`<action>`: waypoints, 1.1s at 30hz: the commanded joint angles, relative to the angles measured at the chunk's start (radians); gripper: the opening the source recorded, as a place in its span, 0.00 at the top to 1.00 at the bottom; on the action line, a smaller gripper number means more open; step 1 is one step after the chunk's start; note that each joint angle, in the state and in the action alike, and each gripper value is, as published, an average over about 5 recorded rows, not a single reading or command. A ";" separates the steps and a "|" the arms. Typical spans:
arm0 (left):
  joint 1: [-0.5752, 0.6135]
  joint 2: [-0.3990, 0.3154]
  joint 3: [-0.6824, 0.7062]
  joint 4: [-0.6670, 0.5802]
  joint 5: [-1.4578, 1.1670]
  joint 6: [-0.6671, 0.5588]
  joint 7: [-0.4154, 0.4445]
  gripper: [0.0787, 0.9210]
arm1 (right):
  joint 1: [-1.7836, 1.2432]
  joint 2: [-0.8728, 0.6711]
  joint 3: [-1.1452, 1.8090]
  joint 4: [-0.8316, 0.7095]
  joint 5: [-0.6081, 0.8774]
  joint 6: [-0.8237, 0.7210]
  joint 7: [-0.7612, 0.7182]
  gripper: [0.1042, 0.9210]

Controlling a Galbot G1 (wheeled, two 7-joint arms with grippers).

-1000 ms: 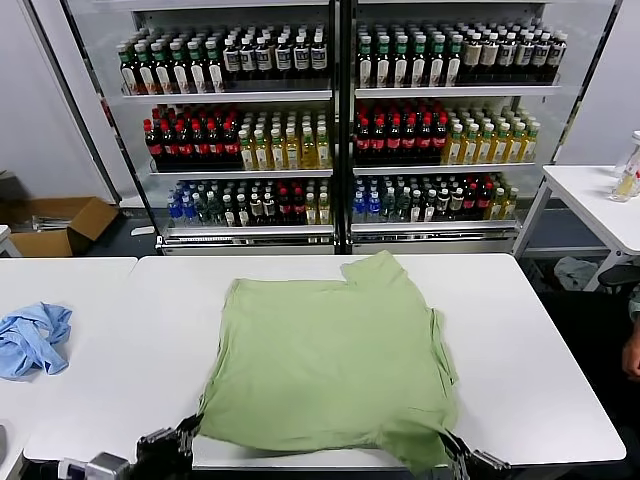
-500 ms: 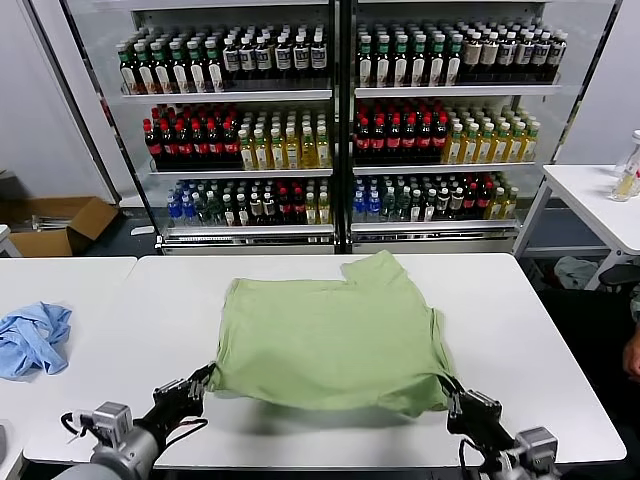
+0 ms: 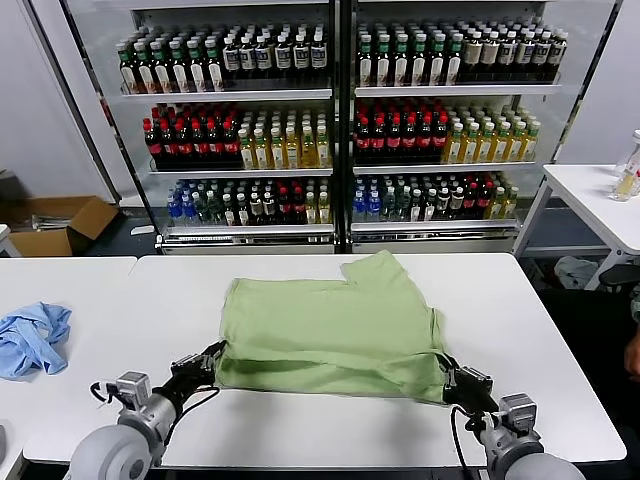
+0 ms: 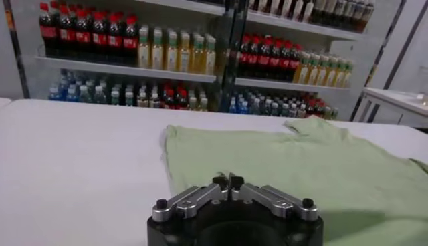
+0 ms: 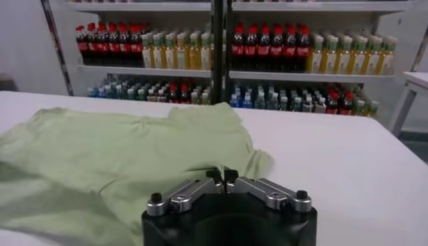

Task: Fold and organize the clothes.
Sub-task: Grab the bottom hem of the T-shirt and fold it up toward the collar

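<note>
The light green shirt [image 3: 330, 325] lies in the middle of the white table [image 3: 540, 330], back side up, its near hem lifted and doubled over towards the far side. My left gripper [image 3: 205, 362] is shut on the near left corner of the hem. My right gripper [image 3: 447, 380] is shut on the near right corner. In the left wrist view the gripper [image 4: 227, 182] pinches the cloth edge with the shirt [image 4: 301, 167] spread beyond it. In the right wrist view the gripper [image 5: 222, 176] does the same on the shirt [image 5: 120, 154]. The printed front and the buttons are hidden.
A crumpled sky-blue cloth [image 3: 32, 338] lies on the adjoining table at the left. A glass-door fridge full of bottles [image 3: 340, 120] stands behind the table. A cardboard box [image 3: 60, 222] sits on the floor at the far left. Another white table [image 3: 600, 200] stands at the right.
Both grippers have moved forward at about the same height, carrying the shirt's near hem over the shirt. The shirt now looks shorter front to back.
</note>
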 commanded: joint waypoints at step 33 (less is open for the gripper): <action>-0.093 -0.020 0.034 0.180 0.105 -0.037 0.033 0.84 | 0.203 0.029 -0.123 -0.207 -0.067 0.007 -0.019 0.83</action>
